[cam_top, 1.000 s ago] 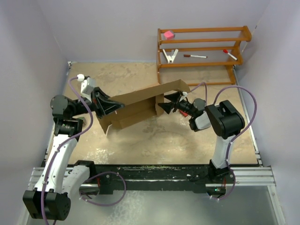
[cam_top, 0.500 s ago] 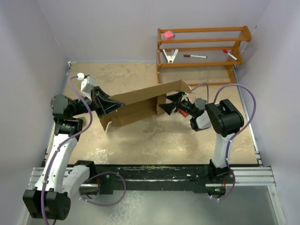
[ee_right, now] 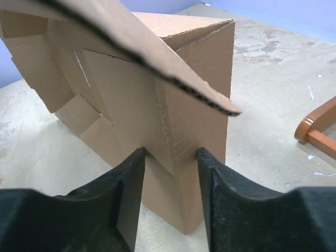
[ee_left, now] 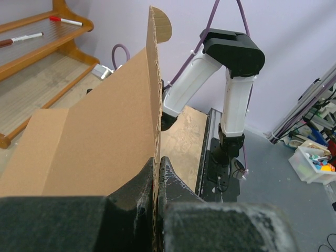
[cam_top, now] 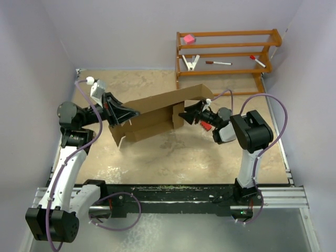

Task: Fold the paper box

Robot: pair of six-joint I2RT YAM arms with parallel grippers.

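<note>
The paper box (cam_top: 155, 116) sits near the middle of the table (cam_top: 157, 163), half raised. Seen from above, its long axis runs from about 8 o'clock to 2 o'clock, and its tall back panel rises on the 12 o'clock side. My left gripper (cam_top: 126, 112) is at the box's 9 o'clock end. It is clamped tight on the edge of an upright cardboard panel, and in my left wrist view the fingers (ee_left: 139, 186) pinch the sheet with no gap between them. That panel stands on edge straight ahead of me and ends in a rounded tab at the top. Past it, toward 1 o'clock in that view, my other arm (ee_left: 231, 79) stands at the table's edge. My right gripper (cam_top: 185, 114) is at the box's 3 o'clock end. Its fingers (ee_right: 128, 184) stand apart on either side of the box's end corner, and the cardboard fills the space between them. Both pads look to be touching it, but I cannot tell whether they are squeezing or only resting against it. A loose flap leans across the top of my right wrist view, above that corner. At about 1 o'clock on the table is a wooden rack (cam_top: 226, 73) holding a pink block (cam_top: 189, 38), a white clip (cam_top: 191, 63), a pen (cam_top: 218, 63) and a red-capped marker (cam_top: 257, 60), all well apart from the box.
</note>
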